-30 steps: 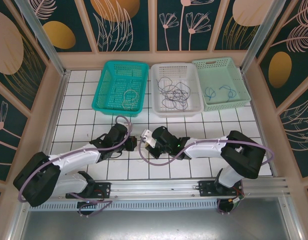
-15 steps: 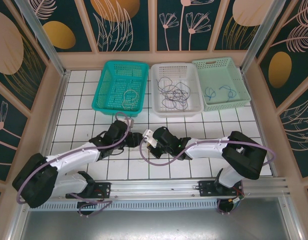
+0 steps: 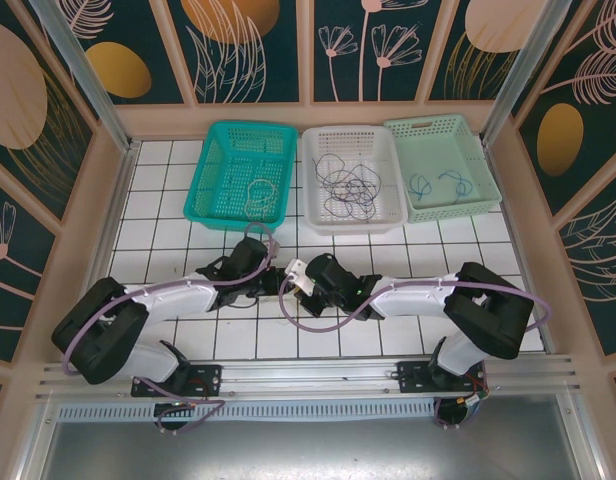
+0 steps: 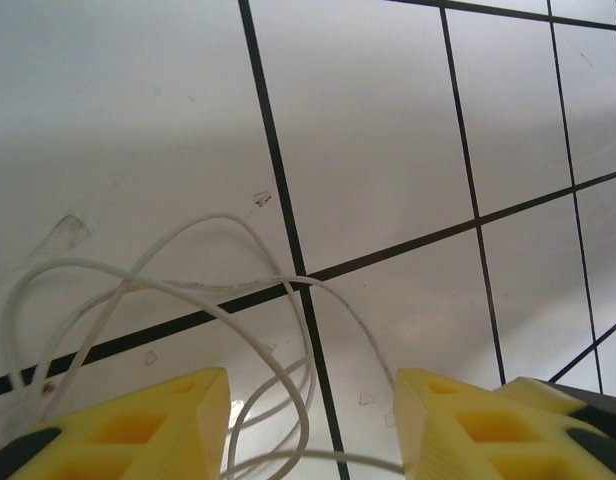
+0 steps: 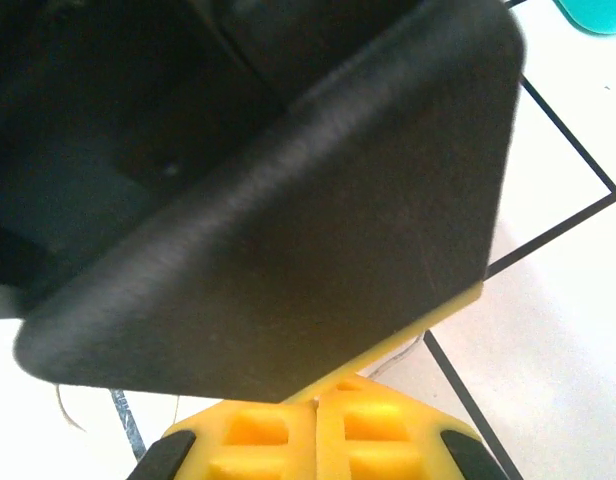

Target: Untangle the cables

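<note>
Wide tiled table [image 3: 168, 200], three baskets along the back, and the dark tangle [image 3: 348, 187] sits in the white basket [image 3: 353, 226]. The action is out front, though. Both arms reach to mid-table, the left gripper [image 3: 272, 273] and right gripper [image 3: 288, 276] nearly nose to nose. On the left wrist view the yellow fingers [image 4: 138, 425] are spread wide, gripping nothing. A white cable [image 4: 220, 216] lies on the tile right between them, its loops fanning up and to the left. The right gripper's pads [image 5: 318, 440] are pressed together. Whether they pinch the cable I cannot tell, since the left gripper's body blocks the view. The left arm looks best placed: straight down, then close.
</note>
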Action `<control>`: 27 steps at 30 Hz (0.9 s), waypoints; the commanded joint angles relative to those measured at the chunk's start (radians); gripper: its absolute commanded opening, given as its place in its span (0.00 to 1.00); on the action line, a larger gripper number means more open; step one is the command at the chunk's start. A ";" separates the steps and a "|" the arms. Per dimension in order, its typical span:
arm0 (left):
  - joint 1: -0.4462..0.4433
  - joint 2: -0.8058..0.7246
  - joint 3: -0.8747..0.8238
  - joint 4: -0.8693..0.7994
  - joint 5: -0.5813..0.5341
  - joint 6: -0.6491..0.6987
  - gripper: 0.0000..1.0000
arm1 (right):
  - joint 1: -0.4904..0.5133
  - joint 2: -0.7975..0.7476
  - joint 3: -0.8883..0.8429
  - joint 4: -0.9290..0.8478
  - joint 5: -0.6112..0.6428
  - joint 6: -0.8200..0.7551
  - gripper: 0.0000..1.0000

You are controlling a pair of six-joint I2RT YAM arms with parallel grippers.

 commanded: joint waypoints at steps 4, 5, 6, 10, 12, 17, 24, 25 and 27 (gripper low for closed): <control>-0.007 0.077 0.053 0.087 0.045 -0.024 0.27 | 0.005 -0.021 0.003 0.015 0.012 -0.004 0.00; -0.007 0.076 0.056 0.088 0.034 -0.026 0.19 | 0.004 -0.022 0.002 0.014 0.012 -0.003 0.00; -0.007 0.066 0.057 0.088 0.021 -0.027 0.13 | 0.004 -0.026 0.000 0.011 0.013 -0.002 0.00; -0.005 -0.008 0.065 0.048 -0.063 -0.015 0.00 | 0.004 -0.040 -0.026 0.004 0.023 0.006 0.00; -0.004 -0.064 0.065 0.012 -0.116 -0.009 0.00 | 0.004 -0.045 -0.042 -0.011 0.037 0.013 0.00; 0.034 -0.261 0.027 -0.019 -0.195 -0.023 0.00 | -0.007 -0.065 -0.077 -0.037 0.074 0.063 0.00; 0.140 -0.563 -0.023 -0.063 -0.212 -0.027 0.00 | -0.066 -0.103 -0.058 -0.058 0.083 0.164 0.00; 0.147 -0.596 -0.014 -0.082 -0.223 -0.021 0.00 | -0.081 -0.108 -0.051 -0.064 0.076 0.174 0.00; 0.157 -0.647 0.019 -0.138 -0.265 -0.004 0.00 | -0.124 -0.108 -0.046 -0.077 0.056 0.203 0.00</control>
